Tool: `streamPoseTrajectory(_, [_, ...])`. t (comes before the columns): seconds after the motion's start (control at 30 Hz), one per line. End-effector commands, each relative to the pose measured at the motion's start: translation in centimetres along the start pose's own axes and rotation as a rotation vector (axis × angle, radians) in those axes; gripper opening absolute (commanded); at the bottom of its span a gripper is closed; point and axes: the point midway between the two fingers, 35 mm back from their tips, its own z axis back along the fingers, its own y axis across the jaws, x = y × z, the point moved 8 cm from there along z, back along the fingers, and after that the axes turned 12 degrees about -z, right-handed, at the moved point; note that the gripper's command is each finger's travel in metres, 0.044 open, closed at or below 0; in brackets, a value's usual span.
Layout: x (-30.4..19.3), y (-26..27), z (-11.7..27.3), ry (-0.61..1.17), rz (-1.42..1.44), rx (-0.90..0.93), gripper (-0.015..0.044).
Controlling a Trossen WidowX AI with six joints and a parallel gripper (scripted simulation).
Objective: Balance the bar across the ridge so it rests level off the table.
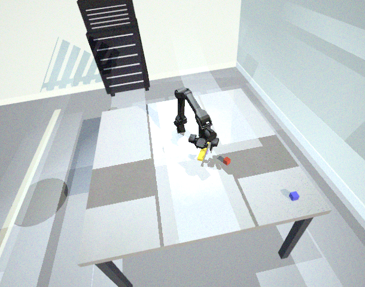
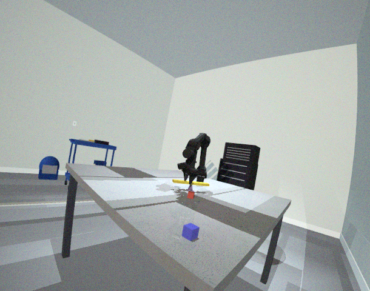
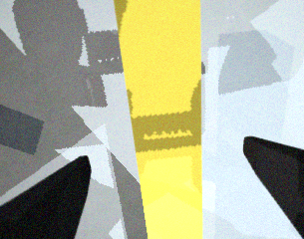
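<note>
A long yellow bar (image 1: 201, 155) (image 2: 204, 183) (image 3: 161, 75) lies on the table beside the small purple ridge (image 2: 190, 188). It looks about level; its right end sits slightly lower in the exterior view, and I cannot tell whether that is real tilt. My gripper (image 2: 188, 182) (image 3: 166, 153) is open around the bar near its middle, with a visible gap between each finger and the bar's sides in the wrist view. The bar and ridge do not touch.
A red cube (image 1: 226, 161) (image 2: 190, 194) stands on the table close to the ridge. A blue cube (image 1: 294, 195) (image 2: 190, 231) stands farther off, near a table corner. A black drawer cabinet (image 1: 117, 49) (image 2: 238, 165) stands on the floor beyond the table.
</note>
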Motion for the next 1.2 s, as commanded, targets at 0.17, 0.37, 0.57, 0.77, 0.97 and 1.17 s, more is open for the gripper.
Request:
streamPoseTrajectory(0.17, [0.2, 0.4, 6.9, 0.0, 0.0, 0.0, 0.044])
streamPoseTrajectory(0.37, [0.0, 0.1, 10.0, 0.0, 0.0, 0.0, 0.044])
streamPoseTrajectory(0.57, [0.0, 0.1, 10.0, 0.0, 0.0, 0.0, 0.044])
streamPoseTrajectory(0.77, [0.0, 0.1, 10.0, 0.0, 0.0, 0.0, 0.044])
streamPoseTrajectory(0.97, [0.0, 0.1, 10.0, 0.0, 0.0, 0.0, 0.044])
streamPoseTrajectory(1.17, [0.0, 0.1, 10.0, 0.0, 0.0, 0.0, 0.044])
